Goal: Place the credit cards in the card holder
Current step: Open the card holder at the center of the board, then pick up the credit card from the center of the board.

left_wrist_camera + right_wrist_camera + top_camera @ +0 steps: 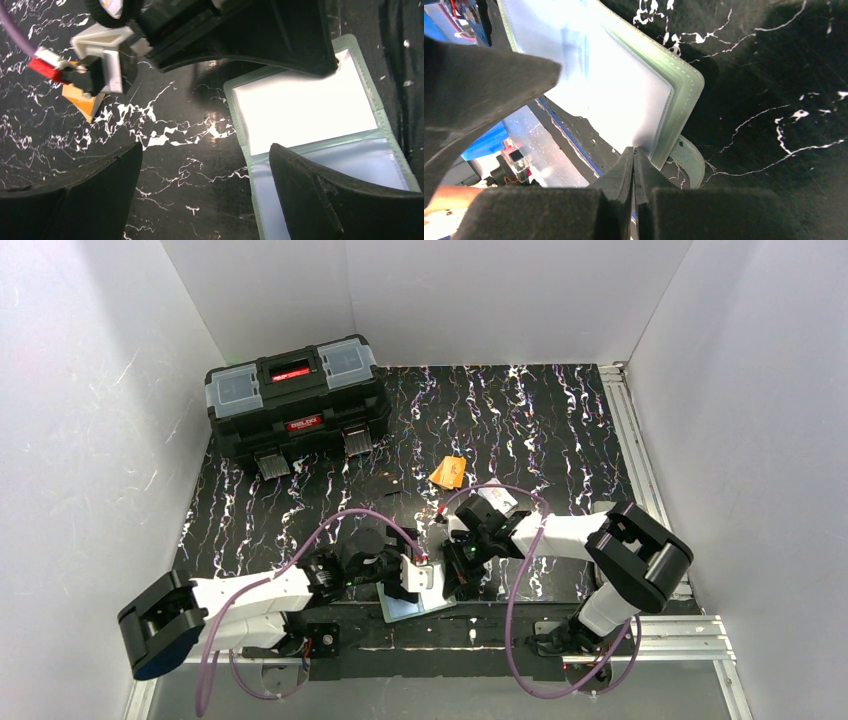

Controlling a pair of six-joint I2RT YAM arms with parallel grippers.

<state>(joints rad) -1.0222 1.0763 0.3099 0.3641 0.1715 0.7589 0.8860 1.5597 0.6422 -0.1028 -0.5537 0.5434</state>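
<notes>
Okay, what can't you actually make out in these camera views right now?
White card: left wrist view, glare whitens the card holder upper pocket; whether it is inside is unclear.
Orange card: left wrist view, partly hidden behind the right arm's plug.
Right gripper: right wrist view, tips meet at the card holder's edge; whether they pinch it is unclear.

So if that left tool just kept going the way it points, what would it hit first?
Probably the marbled table: the left tool points down at it, open. One finger hangs over the open card holder, so that might touch first; depth is unclear.
</notes>
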